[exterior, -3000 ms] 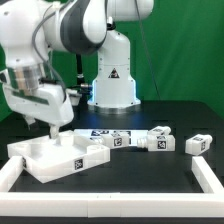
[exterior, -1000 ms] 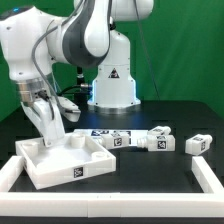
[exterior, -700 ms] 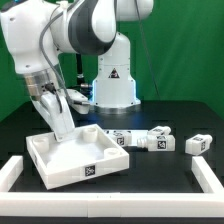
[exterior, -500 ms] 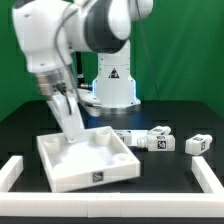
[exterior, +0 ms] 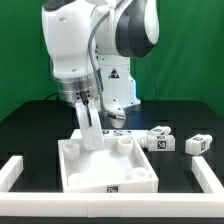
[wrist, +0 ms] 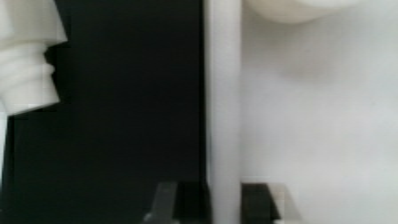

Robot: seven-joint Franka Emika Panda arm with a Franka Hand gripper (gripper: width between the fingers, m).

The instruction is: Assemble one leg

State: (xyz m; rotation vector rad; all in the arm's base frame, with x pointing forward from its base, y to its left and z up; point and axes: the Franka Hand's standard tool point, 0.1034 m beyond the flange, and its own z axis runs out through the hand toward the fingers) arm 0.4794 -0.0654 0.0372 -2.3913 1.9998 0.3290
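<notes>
The large white square tabletop [exterior: 105,168] lies on the black table with its raised rim and corner sockets facing up. My gripper [exterior: 93,143] is shut on its far rim. In the wrist view the gripper [wrist: 217,205] has a dark finger [wrist: 173,205] on each side of the white rim [wrist: 222,110]. Three white legs with tags [exterior: 160,138] [exterior: 200,143] lie on the table at the exterior view's right, apart from the gripper. A fourth tagged white piece [exterior: 127,136] shows just behind the tabletop.
The white border frame shows at the exterior view's left [exterior: 10,172] and right [exterior: 210,176]. The robot's base [exterior: 115,90] stands behind the tabletop. A white part [wrist: 22,60] lies on the black table beside the rim in the wrist view.
The arm has dragged the tabletop from the exterior view's left toward the middle and turned it, keeping hold of its rim. The legs have not moved.
</notes>
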